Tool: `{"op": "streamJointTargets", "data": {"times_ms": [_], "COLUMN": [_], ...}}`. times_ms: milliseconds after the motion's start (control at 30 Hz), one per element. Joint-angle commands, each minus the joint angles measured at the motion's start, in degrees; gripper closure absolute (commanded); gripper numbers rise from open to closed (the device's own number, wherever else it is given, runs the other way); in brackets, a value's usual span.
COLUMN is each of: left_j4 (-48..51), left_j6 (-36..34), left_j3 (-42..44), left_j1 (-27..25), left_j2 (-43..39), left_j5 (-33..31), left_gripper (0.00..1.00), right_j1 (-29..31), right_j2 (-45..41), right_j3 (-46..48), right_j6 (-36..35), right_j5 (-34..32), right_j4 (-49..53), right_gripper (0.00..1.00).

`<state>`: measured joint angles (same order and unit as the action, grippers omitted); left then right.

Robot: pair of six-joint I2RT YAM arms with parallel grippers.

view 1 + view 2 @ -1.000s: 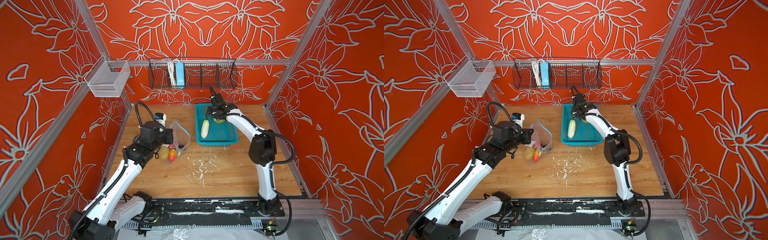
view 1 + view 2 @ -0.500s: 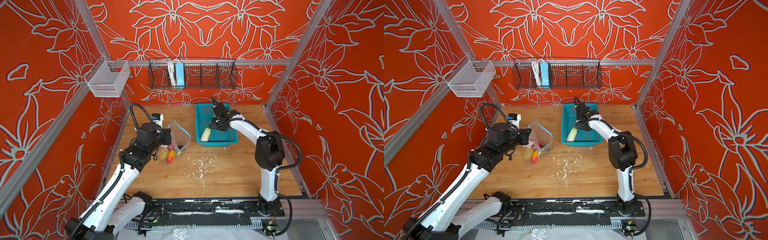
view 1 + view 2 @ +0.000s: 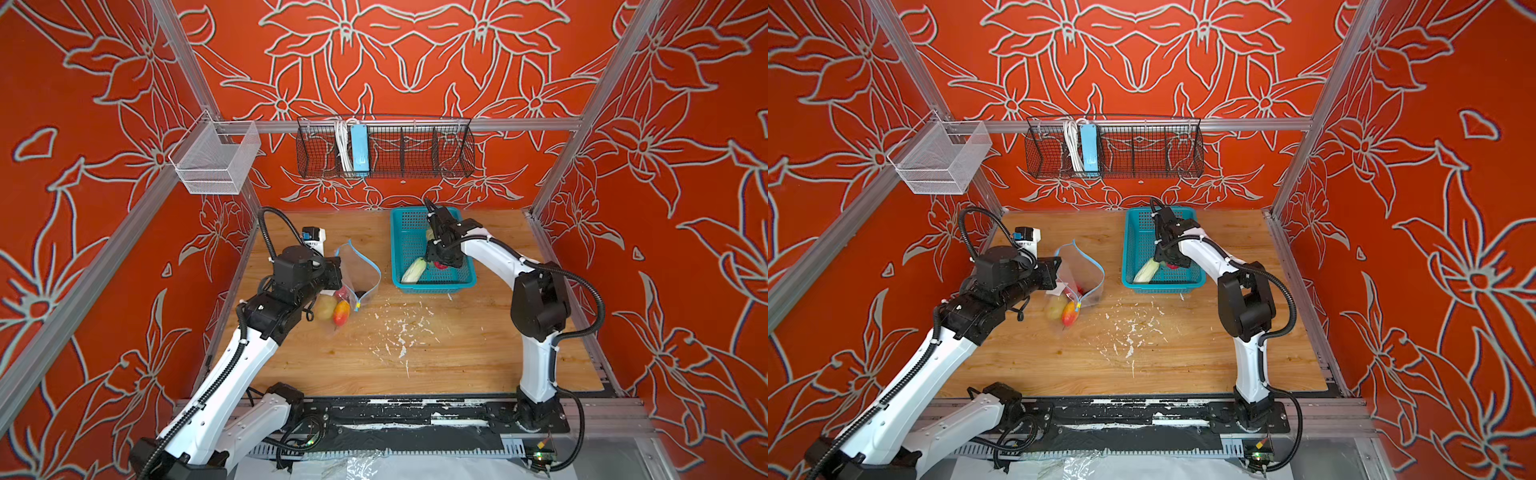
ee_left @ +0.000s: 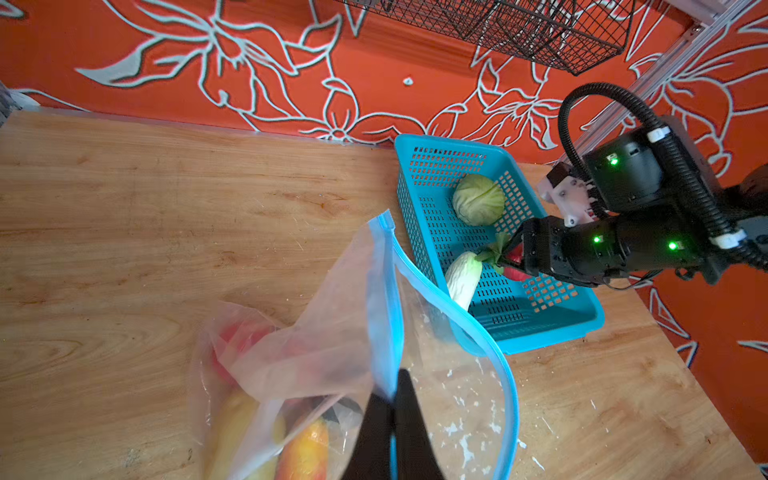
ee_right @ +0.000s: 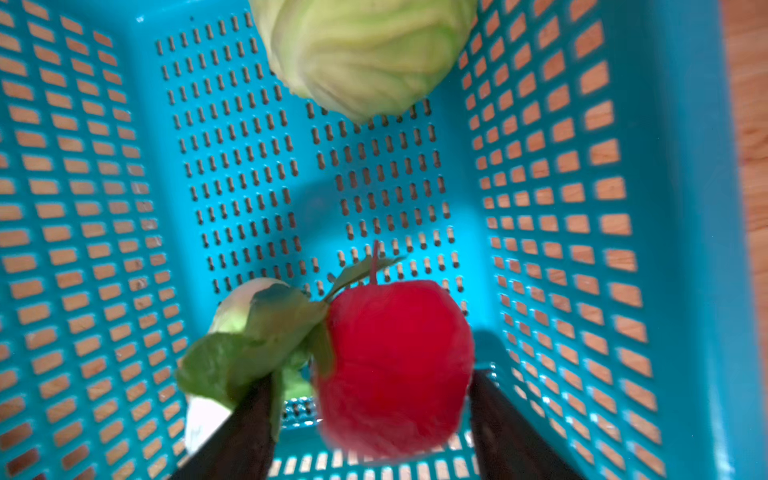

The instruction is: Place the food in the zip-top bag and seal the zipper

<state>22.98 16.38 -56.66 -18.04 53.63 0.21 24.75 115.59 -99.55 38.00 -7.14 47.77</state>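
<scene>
On the zip-top bag (image 3: 1084, 272) sits an unreadable white label (image 3: 1061, 287).

Cabbage (image 5: 365, 54) cut off by the right wrist view's edge; red fruit (image 5: 395, 365) blurred; cucumber (image 5: 245, 307) mostly behind leaf (image 5: 257, 345)

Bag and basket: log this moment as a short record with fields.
left tool: shut on the rim of the clear crinkly zip-top bag, beside its light-blue zipper strip
bag mouth: held open, zipper not sealed
in bag: yellow potato, orange-red fruit; the rest is too blurred to name
right tool: open, jaws on either side of the red round fruit with a green leaf
right tool location: inside the teal perforated plastic basket
also in basket: green cabbage, pale white-green cucumber
</scene>
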Motion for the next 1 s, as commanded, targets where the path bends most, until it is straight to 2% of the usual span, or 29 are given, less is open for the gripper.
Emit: {"op": "streamJointTargets", "data": {"times_ms": [0, 267, 467, 733, 967], "left_j4": [-1.8, -1.63, -1.71, -1.63, -1.71], "left_j6": [0.07, 0.01, -0.03, -0.16, -0.15], "left_j3": [0.48, 0.41, 0.5, 0.46, 0.5], "left_j1": [0.29, 0.29, 0.29, 0.31, 0.37], "left_j2": [-1.07, -1.16, -1.42, -1.6, -1.59], "left_j5": [-0.21, -0.12, -0.12, -0.2, -0.21], "left_gripper": [1.0, 1.0, 1.0, 1.0, 1.0], "right_j1": [-0.36, -0.49, -1.02, -1.03, -1.0], "right_j2": [-1.02, -1.95, -3.77, -3.74, -4.93], "right_j3": [-1.88, -3.51, -7.81, -14.36, -14.53], "right_j6": [-0.05, -0.26, -2.96, -3.37, -3.72], "right_j5": [-0.13, -1.77, -0.77, 1.19, 3.06], "right_j4": [2.96, 4.98, 6.72, 9.44, 8.53], "right_gripper": [0.19, 0.17, 0.09, 0.08, 0.1]}}
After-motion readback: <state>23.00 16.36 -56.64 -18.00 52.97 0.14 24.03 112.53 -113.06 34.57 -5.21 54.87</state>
